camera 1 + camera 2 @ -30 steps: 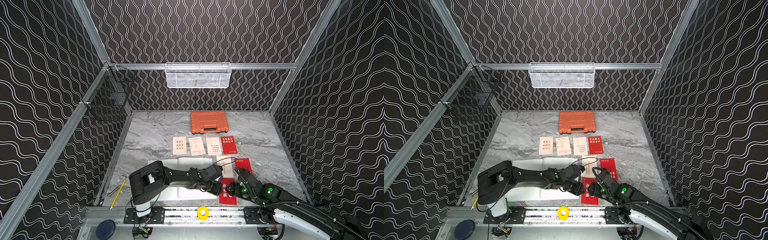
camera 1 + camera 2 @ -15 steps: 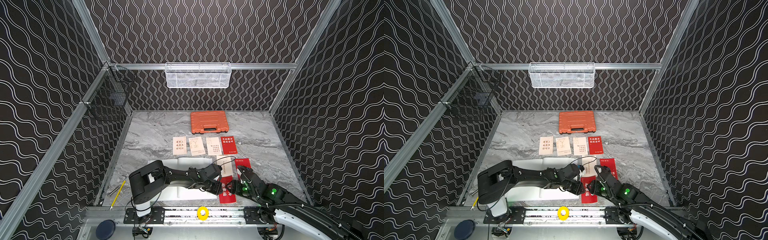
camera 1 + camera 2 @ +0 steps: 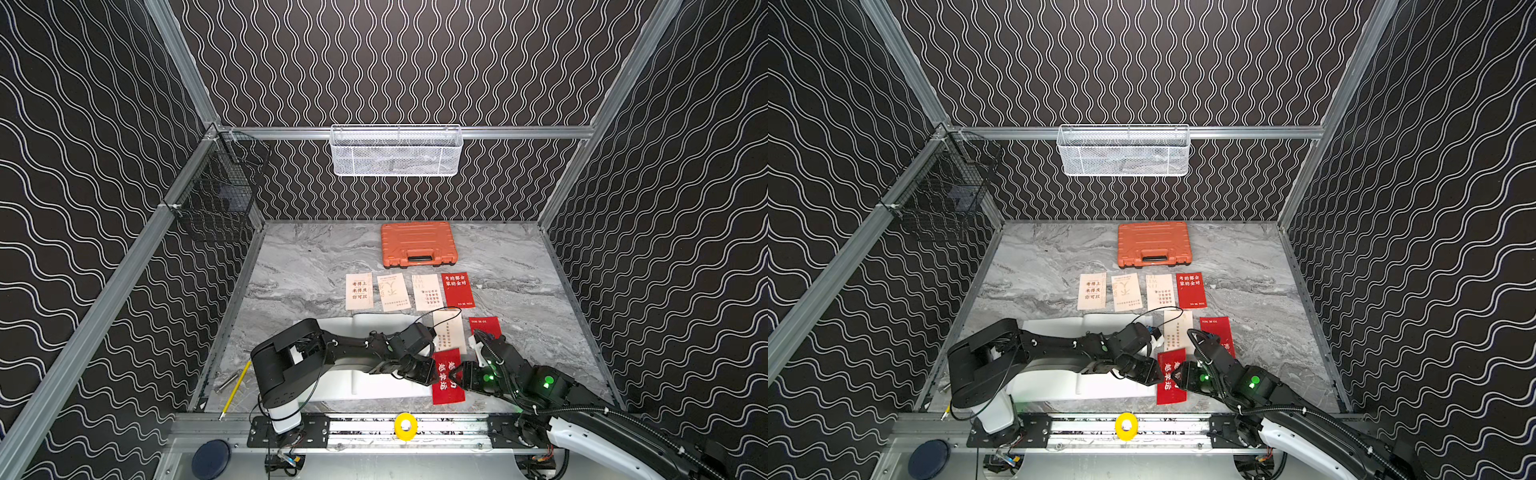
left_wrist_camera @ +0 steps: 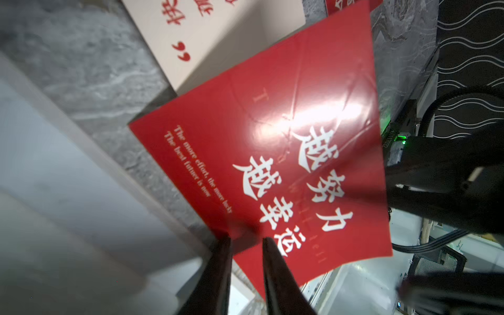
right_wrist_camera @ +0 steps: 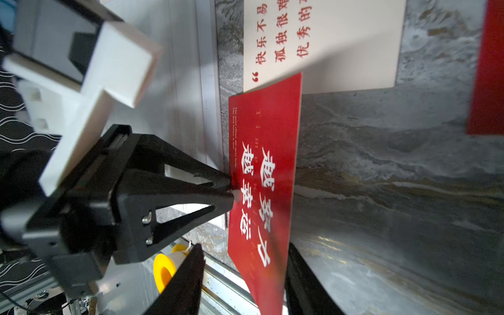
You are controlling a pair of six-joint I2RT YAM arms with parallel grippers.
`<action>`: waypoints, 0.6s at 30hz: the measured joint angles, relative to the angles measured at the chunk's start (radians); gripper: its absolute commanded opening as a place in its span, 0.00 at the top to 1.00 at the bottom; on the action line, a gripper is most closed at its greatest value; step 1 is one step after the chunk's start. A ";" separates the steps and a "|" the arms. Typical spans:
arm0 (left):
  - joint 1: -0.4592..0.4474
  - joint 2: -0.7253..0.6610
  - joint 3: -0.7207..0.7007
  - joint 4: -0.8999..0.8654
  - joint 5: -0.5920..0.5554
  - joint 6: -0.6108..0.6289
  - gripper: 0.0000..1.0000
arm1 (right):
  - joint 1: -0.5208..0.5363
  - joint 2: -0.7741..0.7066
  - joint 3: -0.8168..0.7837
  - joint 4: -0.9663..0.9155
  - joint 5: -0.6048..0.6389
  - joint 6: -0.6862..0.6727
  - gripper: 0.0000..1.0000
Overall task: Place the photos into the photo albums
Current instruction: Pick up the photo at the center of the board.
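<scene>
A red photo (image 3: 446, 376) (image 4: 272, 163) with white characters hangs tilted above the table's front. My left gripper (image 3: 432, 372) (image 4: 246, 242) is shut on its edge nearest the photo album (image 3: 374, 388), a white book lying under my left arm. My right gripper (image 3: 463, 374) (image 5: 244, 246) stands open with its jaws on either side of the photo's opposite edge (image 5: 261, 177). Other photos lie flat: three cream ones (image 3: 392, 291) and a red one (image 3: 457, 289) in a row, then a cream one (image 3: 449, 336) and a red one (image 3: 484, 328) nearer.
An orange tool case (image 3: 417, 245) sits at the back of the marble table. A yellow pencil (image 3: 235, 388) lies at the front left. A white mesh basket (image 3: 395, 151) hangs on the back wall and a black wire basket (image 3: 216, 199) on the left wall.
My right gripper has moved left onto the red photo's free edge, and its jaws have narrowed around it. The left gripper keeps its hold in about the same place.
</scene>
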 measured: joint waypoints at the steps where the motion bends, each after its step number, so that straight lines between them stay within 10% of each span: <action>1: 0.001 0.003 0.003 -0.001 0.003 0.000 0.74 | 0.000 0.016 0.000 0.007 -0.006 0.000 0.56; 14: 0.003 0.006 0.027 -0.033 0.020 0.022 0.69 | 0.000 0.064 0.026 0.064 -0.021 -0.037 1.00; 18: 0.005 -0.037 0.049 -0.073 0.021 0.045 0.58 | 0.000 0.035 0.056 0.024 0.009 -0.043 1.00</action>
